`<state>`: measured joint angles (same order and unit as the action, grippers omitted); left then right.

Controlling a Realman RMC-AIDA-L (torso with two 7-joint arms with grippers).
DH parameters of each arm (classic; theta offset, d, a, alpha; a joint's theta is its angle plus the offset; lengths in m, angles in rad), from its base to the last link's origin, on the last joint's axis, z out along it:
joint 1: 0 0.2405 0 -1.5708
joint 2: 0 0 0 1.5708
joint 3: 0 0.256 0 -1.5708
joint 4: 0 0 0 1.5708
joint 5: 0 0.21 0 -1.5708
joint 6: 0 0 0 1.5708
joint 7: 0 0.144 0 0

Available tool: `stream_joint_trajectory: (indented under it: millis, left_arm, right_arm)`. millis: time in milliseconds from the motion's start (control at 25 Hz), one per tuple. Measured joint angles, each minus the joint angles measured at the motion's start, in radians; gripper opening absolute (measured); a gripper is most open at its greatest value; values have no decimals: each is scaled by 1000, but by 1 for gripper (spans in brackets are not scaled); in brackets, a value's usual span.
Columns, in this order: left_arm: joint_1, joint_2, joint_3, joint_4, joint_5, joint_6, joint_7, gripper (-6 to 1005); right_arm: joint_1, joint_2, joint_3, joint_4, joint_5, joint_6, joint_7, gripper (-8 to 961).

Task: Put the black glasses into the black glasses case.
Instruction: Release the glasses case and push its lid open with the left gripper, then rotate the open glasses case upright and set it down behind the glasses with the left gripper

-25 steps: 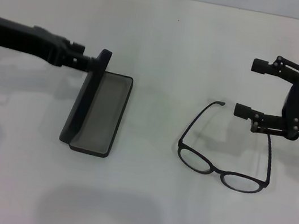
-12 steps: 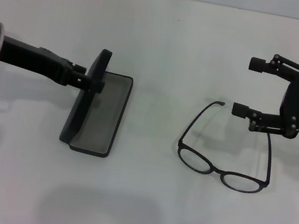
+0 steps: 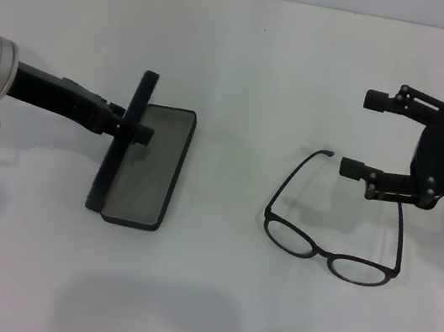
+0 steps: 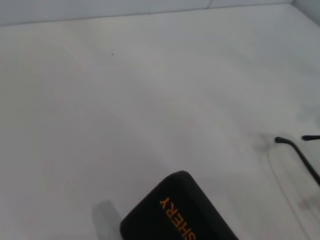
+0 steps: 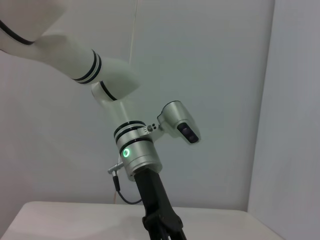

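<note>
The black glasses case [image 3: 149, 167] lies open left of centre on the white table, grey lining up. Its lid [image 3: 124, 141] stands nearly upright. My left gripper [image 3: 133, 127] is shut on the lid's far end, one finger on each side. The left wrist view shows the lid's outside [image 4: 180, 215] with orange "SHERY" lettering. The black glasses [image 3: 334, 236] lie unfolded right of centre, lenses toward me; both temple tips show in the left wrist view [image 4: 300, 155]. My right gripper [image 3: 364, 133] is open, just beyond the glasses' temple arms, holding nothing.
The white table [image 3: 258, 53] runs back to a tiled wall. The right wrist view shows my left arm [image 5: 135, 150] against a pale wall. Bare tabletop lies between case and glasses.
My left gripper has moved down, with the case lid still nearly upright. My right gripper has crept a little to the left, toward the glasses.
</note>
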<state>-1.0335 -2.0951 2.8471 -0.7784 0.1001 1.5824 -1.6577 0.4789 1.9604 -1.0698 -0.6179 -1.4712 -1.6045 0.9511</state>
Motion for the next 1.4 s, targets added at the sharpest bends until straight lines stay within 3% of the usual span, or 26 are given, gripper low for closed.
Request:
stream_joint_trajectory:
  millis: [200, 320, 760, 1000, 1400]
  left_arm:
    - [-3, 0, 0, 1, 4, -27, -7, 785]
    - [-3, 2, 0, 0, 4, -39, -14, 717]
    - [-5, 11, 0, -5, 8, -56, -28, 287]
    - [-39, 14, 0, -4, -6, -64, 62, 213]
    - [-198, 13, 0, 105, -45, -207, 509, 229]
  right_arm:
    - [0, 0, -1, -1, 0, 1, 0, 866]
    - [0, 1, 0, -2, 0, 1, 0, 866]
    - [0, 5, 1, -4, 0, -4, 0, 865]
    - [-5, 5, -4, -5, -3, -26, -1, 864]
    - [-10, 32, -6, -11, -116, -99, -46, 863]
